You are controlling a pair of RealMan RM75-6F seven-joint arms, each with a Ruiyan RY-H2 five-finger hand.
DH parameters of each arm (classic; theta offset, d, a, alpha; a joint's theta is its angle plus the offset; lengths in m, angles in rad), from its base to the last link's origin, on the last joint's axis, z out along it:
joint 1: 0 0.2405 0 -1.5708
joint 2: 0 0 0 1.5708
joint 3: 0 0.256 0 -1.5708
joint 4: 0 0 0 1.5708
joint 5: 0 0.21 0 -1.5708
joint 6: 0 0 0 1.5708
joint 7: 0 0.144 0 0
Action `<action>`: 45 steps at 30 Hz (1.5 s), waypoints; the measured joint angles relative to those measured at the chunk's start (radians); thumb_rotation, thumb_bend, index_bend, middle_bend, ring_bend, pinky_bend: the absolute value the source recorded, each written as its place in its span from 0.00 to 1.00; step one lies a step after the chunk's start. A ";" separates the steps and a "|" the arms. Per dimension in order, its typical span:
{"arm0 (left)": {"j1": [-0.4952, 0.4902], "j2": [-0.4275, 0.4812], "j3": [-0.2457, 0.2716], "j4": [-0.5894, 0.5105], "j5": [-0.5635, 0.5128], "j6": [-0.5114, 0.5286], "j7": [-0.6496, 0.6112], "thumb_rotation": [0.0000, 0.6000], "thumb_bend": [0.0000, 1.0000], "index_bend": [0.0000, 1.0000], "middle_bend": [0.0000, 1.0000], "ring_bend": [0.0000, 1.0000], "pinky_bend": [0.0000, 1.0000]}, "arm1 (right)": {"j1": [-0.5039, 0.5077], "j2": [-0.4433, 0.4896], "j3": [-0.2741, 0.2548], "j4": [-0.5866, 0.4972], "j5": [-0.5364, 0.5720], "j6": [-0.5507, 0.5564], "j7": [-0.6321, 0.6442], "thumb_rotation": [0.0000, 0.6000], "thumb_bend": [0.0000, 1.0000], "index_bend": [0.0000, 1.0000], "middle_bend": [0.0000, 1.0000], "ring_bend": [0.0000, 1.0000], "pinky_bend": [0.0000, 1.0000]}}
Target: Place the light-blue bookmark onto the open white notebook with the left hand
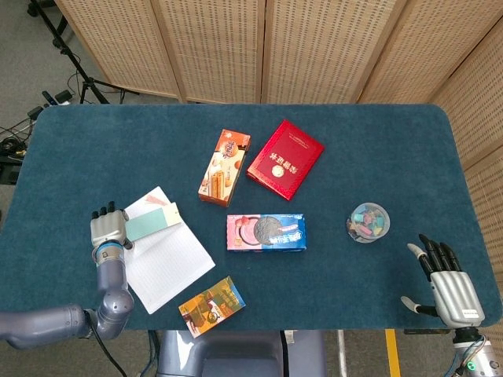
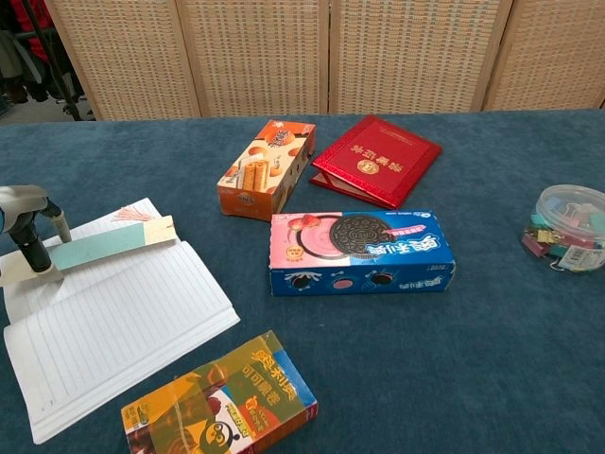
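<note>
Fingers of the left hand (image 1: 109,228) pinch the light-blue bookmark (image 1: 151,224) low over the open white notebook (image 1: 161,255); better lay it flat, then release. Right hand (image 1: 449,290) idles, fingers apart.

1. One open white notebook (image 1: 161,251) lies on the near left of the table.
2. One light-blue bookmark (image 1: 149,223) is over the far part of the notebook.
3. Three snack boxes: one orange box (image 1: 224,166) far from the camera near the middle, one blue and pink cookie box (image 1: 266,232) in the middle, one yellow-brown box (image 1: 211,306) at the near edge.
4. One red book (image 1: 284,159) is to the right of the orange box.
5. One round clear container (image 1: 368,221) with coloured clips stands on the right.
6. Two robot hands: left hand (image 1: 108,229), right hand (image 1: 449,284).
</note>
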 measured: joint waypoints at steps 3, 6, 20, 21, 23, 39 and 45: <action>0.003 0.002 -0.002 -0.002 -0.001 -0.005 0.004 1.00 0.20 0.34 0.00 0.00 0.00 | 0.000 0.000 0.000 0.001 -0.001 0.000 0.000 1.00 0.10 0.10 0.00 0.00 0.00; 0.006 0.004 -0.001 -0.004 0.004 -0.005 0.006 1.00 0.11 0.34 0.00 0.00 0.00 | 0.000 0.000 0.000 0.000 -0.002 0.001 -0.001 1.00 0.10 0.10 0.00 0.00 0.00; 0.021 0.046 0.006 -0.059 0.025 -0.020 0.012 1.00 0.00 0.34 0.00 0.00 0.00 | -0.002 0.001 0.000 -0.001 -0.003 0.004 0.000 1.00 0.10 0.10 0.00 0.00 0.00; 0.022 0.052 0.007 -0.067 0.029 -0.021 0.011 1.00 0.00 0.34 0.00 0.00 0.00 | -0.003 0.001 0.001 -0.001 -0.003 0.005 0.000 1.00 0.10 0.10 0.00 0.00 0.00; 0.027 0.070 0.009 -0.088 0.044 -0.022 0.006 1.00 0.00 0.34 0.00 0.00 0.00 | -0.003 0.001 0.001 -0.001 -0.003 0.005 0.000 1.00 0.10 0.10 0.00 0.00 0.00; 0.124 0.321 0.032 -0.243 0.387 -0.175 -0.206 1.00 0.72 0.00 0.00 0.00 0.00 | -0.004 -0.005 0.004 -0.003 0.002 0.005 -0.017 1.00 0.10 0.10 0.00 0.00 0.00; 0.147 0.447 0.093 -0.316 0.520 -0.277 -0.248 1.00 0.88 0.00 0.00 0.00 0.00 | -0.005 -0.007 0.003 -0.005 0.001 0.008 -0.025 1.00 0.10 0.10 0.00 0.00 0.00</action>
